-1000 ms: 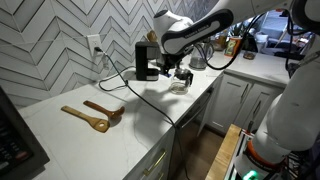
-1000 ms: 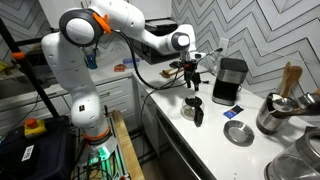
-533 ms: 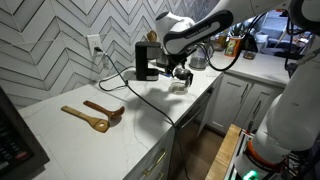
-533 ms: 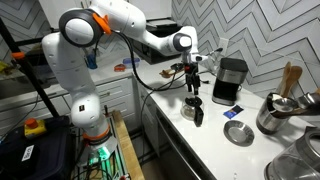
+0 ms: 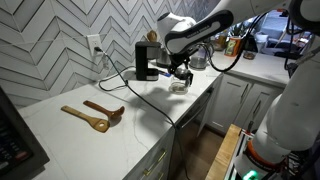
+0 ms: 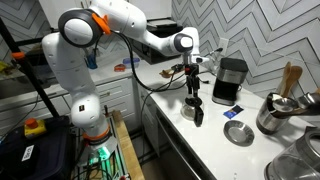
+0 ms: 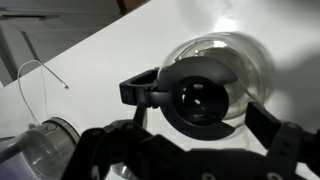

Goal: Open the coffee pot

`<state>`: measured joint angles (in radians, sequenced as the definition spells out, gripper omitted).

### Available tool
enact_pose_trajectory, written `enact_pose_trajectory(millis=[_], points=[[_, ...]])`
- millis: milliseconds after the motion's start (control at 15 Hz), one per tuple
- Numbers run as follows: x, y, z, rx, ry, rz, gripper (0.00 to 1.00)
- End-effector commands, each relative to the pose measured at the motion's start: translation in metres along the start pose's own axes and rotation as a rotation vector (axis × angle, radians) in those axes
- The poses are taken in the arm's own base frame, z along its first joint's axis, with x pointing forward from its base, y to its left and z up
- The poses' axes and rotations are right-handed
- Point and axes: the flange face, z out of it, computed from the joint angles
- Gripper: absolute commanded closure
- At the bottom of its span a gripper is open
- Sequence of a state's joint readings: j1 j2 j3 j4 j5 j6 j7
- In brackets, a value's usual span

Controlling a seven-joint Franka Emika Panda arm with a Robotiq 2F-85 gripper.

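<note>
The coffee pot [image 7: 215,75] is a small clear-glass carafe with a black lid [image 7: 200,100] and a black handle [image 7: 140,90] pointing left in the wrist view. It stands on the white counter in both exterior views [image 5: 179,87] [image 6: 193,108]. My gripper [image 7: 200,125] is open and hangs right above the lid, with one finger on each side of it and a gap to each. It also shows in both exterior views [image 5: 181,76] [image 6: 193,88]. I cannot tell whether a finger touches the pot.
A black boxy coffee machine [image 5: 146,60] [image 6: 231,80] stands behind the pot by the tiled wall. Two wooden spoons [image 5: 92,115] lie further along the counter. A small dish [image 6: 238,133], a metal pot with utensils [image 6: 277,112] and a thin cable [image 7: 40,70] are nearby. The counter edge is close.
My gripper has moved a little sideways at the same height. The pot has not moved.
</note>
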<state>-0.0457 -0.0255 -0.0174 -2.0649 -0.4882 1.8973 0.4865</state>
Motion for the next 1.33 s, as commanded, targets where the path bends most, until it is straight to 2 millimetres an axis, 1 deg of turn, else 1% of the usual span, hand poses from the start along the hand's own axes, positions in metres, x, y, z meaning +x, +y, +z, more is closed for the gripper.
enact_pose_trajectory(millis=[0,400,1267], points=[[0.002,0.007,0.006,-0.021,-0.008,0.004,0.00],[0.004,0.010,0.012,-0.030,-0.022,0.007,0.00],[0.005,0.009,0.026,-0.025,-0.036,-0.009,0.00]])
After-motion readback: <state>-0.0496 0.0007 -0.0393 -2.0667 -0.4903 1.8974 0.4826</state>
